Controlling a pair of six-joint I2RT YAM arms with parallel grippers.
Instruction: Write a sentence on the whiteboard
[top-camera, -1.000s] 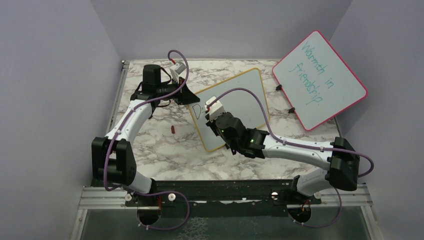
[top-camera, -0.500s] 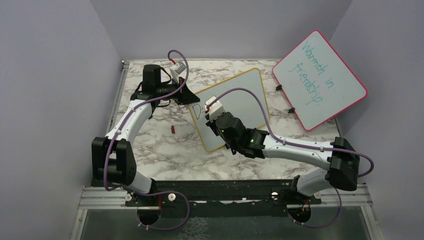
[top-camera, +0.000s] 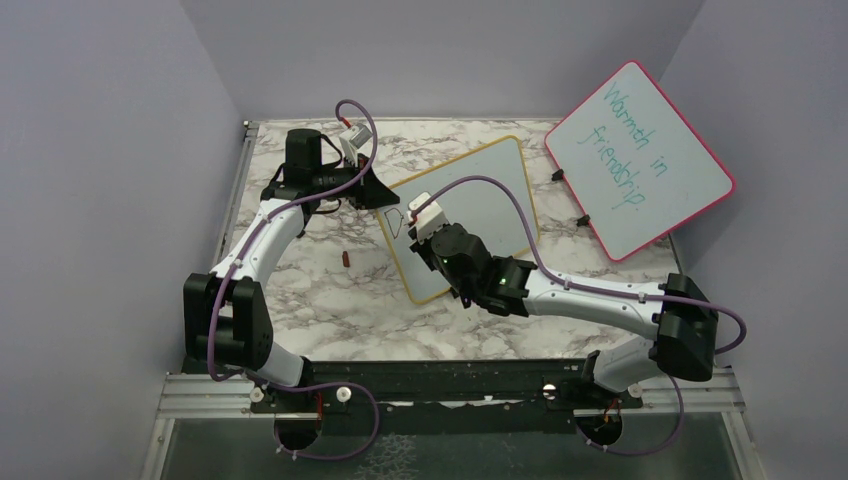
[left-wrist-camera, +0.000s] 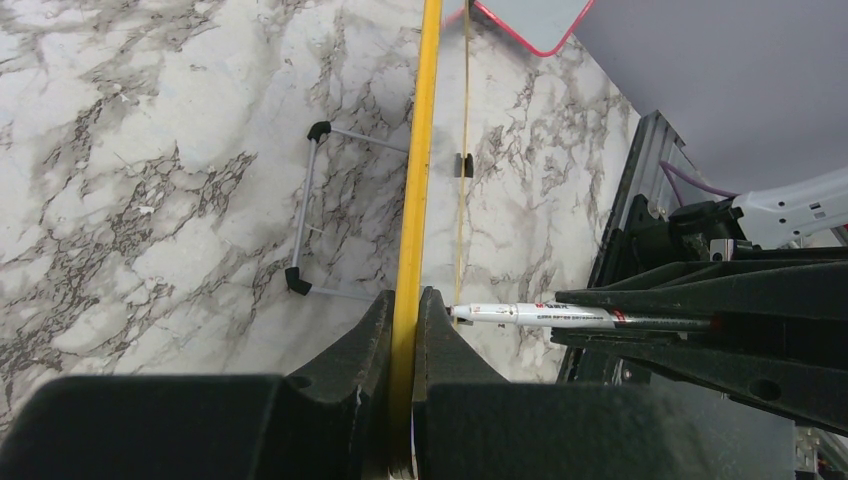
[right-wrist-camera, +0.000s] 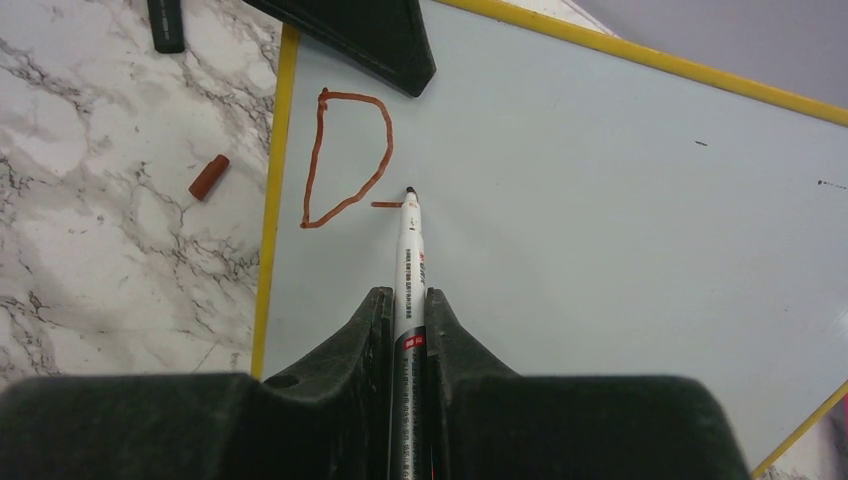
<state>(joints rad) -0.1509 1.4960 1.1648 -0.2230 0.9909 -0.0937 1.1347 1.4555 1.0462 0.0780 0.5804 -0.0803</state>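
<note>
The whiteboard (top-camera: 470, 205) stands tilted mid-desk (top-camera: 330, 300). The left jaws (left-wrist-camera: 405, 310) pinch its yellow top edge. The right jaws (right-wrist-camera: 407, 305) clamp a marker (right-wrist-camera: 410, 260), tip on the board just right of a written "D" (right-wrist-camera: 345, 160).
</note>
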